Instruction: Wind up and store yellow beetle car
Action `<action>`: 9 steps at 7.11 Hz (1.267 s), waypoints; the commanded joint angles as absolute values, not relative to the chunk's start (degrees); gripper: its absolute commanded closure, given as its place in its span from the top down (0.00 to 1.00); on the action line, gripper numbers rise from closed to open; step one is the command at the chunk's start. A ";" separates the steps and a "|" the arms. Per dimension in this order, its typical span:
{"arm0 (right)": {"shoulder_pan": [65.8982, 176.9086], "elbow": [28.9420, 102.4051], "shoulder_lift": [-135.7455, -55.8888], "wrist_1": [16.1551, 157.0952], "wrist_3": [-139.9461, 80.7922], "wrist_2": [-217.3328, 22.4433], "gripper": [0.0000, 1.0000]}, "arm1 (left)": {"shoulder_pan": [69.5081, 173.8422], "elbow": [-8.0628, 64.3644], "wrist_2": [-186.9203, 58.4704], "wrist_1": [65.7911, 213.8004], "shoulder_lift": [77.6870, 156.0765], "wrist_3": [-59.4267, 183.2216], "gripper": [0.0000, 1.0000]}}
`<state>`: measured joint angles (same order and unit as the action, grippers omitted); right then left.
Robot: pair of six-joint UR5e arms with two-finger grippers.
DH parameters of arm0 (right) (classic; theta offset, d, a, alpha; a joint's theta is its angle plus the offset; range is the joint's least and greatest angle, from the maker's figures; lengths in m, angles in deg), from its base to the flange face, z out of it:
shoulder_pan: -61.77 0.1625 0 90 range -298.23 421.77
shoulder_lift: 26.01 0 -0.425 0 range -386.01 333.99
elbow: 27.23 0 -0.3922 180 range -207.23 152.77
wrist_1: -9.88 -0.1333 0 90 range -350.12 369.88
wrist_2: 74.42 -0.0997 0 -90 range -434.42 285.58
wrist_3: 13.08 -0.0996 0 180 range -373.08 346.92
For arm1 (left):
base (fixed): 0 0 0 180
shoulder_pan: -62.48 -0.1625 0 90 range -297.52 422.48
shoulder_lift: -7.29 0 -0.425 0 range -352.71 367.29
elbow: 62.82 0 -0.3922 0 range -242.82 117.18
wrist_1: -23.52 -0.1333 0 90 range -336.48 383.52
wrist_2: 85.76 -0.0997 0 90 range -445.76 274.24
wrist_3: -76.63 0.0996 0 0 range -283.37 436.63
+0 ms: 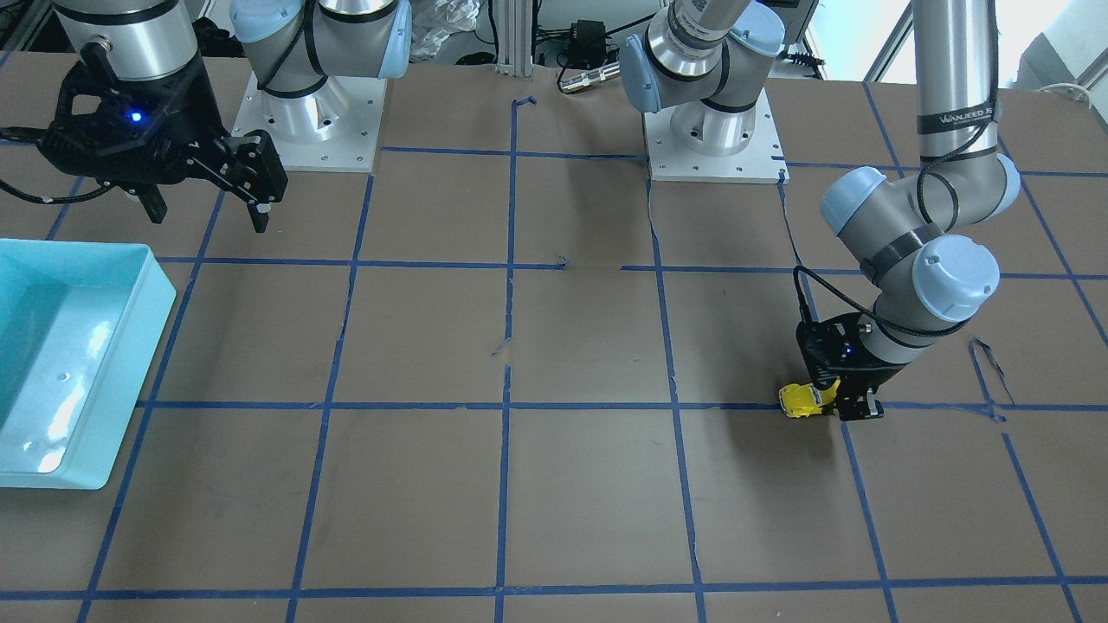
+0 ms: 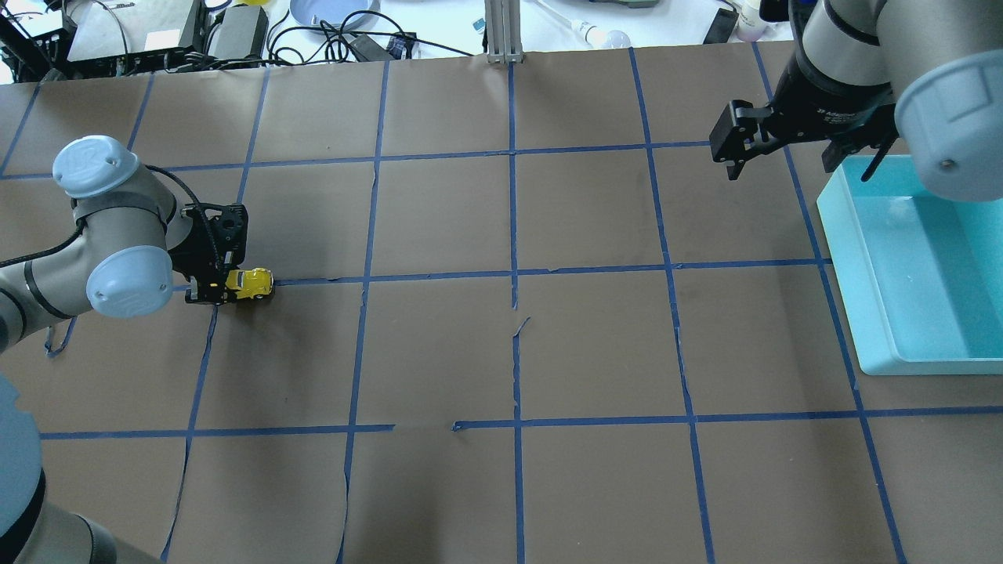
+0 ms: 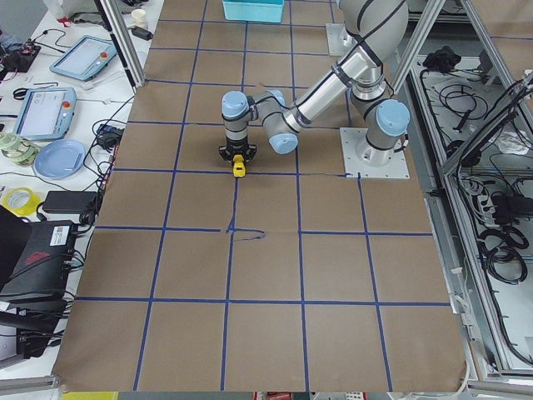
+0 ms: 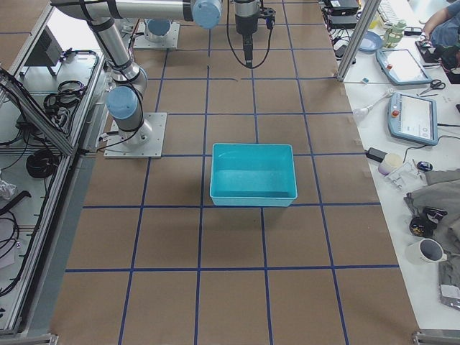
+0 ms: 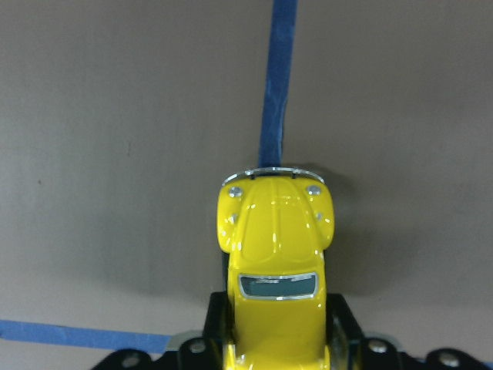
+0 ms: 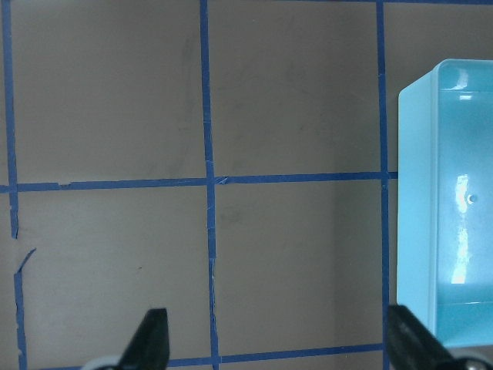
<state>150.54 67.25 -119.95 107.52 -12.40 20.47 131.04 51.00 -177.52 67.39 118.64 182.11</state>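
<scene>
The yellow beetle car (image 2: 252, 283) is low at the brown table surface on a blue tape line, at the robot's left side. My left gripper (image 2: 227, 287) is opening around its rear half. The left wrist view shows the car (image 5: 276, 231) nose outward, between the black fingers (image 5: 218, 324). It also shows in the front-facing view (image 1: 801, 400) and the exterior left view (image 3: 239, 167). My right gripper (image 2: 799, 153) is open and empty. It hangs above the table beside the far corner of the light blue bin (image 2: 870, 258).
The bin holds nothing and stands at the table's right end; it also shows in the front-facing view (image 1: 156, 290), the right wrist view (image 6: 416, 193) and the exterior right view (image 4: 251, 195). Blue tape lines cross the brown paper. Cables and gear lie beyond the far edge.
</scene>
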 commanded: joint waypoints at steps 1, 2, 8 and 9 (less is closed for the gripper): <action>150.81 66.72 -120.31 105.51 -12.46 15.61 1.00 | 131.03 50.74 -177.78 67.37 117.94 182.01 1.00; 150.89 66.37 -120.14 105.59 -12.46 15.58 1.00 | 131.03 50.65 -177.78 67.37 117.85 181.92 1.00; 150.89 67.07 -119.53 104.63 -12.28 16.19 1.00 | 131.12 50.65 -177.78 67.46 117.68 181.57 1.00; 150.81 67.16 -119.44 104.62 -12.20 16.63 1.00 | 131.30 50.65 -177.69 67.37 117.59 181.57 1.00</action>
